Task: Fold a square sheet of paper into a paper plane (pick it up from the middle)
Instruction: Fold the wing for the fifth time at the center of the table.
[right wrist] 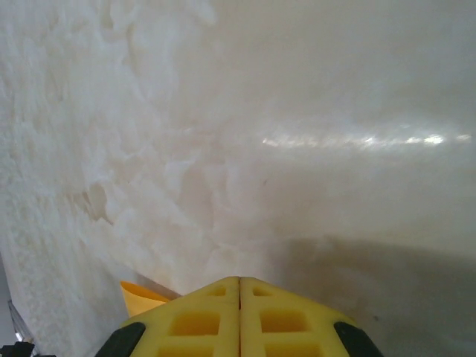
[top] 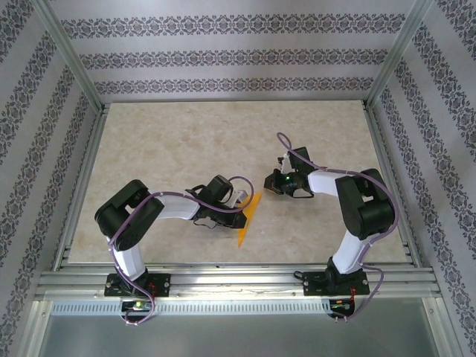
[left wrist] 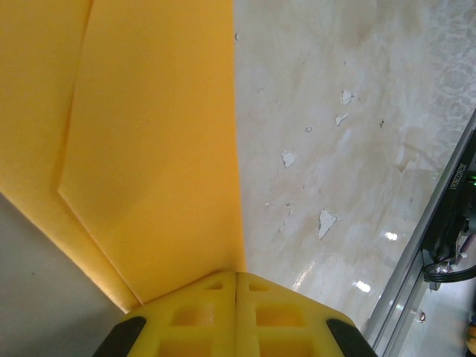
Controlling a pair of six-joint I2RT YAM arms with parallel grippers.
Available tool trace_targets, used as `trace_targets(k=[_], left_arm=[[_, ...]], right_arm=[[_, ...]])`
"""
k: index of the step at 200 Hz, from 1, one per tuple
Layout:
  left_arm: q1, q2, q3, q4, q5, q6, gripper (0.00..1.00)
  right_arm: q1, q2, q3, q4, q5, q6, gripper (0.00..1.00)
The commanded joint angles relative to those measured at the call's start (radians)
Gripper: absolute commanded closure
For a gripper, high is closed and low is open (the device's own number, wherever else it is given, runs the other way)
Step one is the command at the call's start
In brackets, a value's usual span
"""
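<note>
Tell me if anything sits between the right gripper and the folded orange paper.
Nothing visible does. Only bare table lies between the right gripper and the folded orange paper. The left gripper, shut, grips the paper around its middle, not across that path.

The left tool [top: 245, 200] meets the folded orange paper [top: 249, 221] (a slim wedge), the right tool [top: 271, 186] nearby, apart.

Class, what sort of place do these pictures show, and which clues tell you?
Probably a robot test cell in a lab: a left arm and a right arm bolted to a metal rail, a table boxed in by metal posts, and patterned backdrop walls.
</note>
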Motion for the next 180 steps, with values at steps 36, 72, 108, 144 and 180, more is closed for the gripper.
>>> trace_targets(k=[36,72,108,144,180], left_arm=[[0.001,0.010,-0.038,-0.133,-0.090,-0.032,1.00],[0.000,-0.008,-0.041,-0.105,-0.104,-0.048,1.00],[0.000,0.021,-0.013,-0.115,-0.086,-0.042,1.00],[0.000,0.023,-0.040,-0.108,-0.087,-0.046,1.00],[0.000,0.019,-0.056,-0.105,-0.090,-0.051,1.00]], right_arm=[[0.065,-0.187,-0.070,0.018,-0.033,-0.015,0.91],[0.107,-0.198,-0.118,0.017,-0.051,-0.009,0.92],[0.133,-0.200,-0.129,0.032,-0.072,0.003,0.92],[0.164,-0.150,-0.094,0.027,-0.088,-0.009,0.92],[0.164,-0.068,-0.059,0.006,-0.064,-0.021,0.92]])
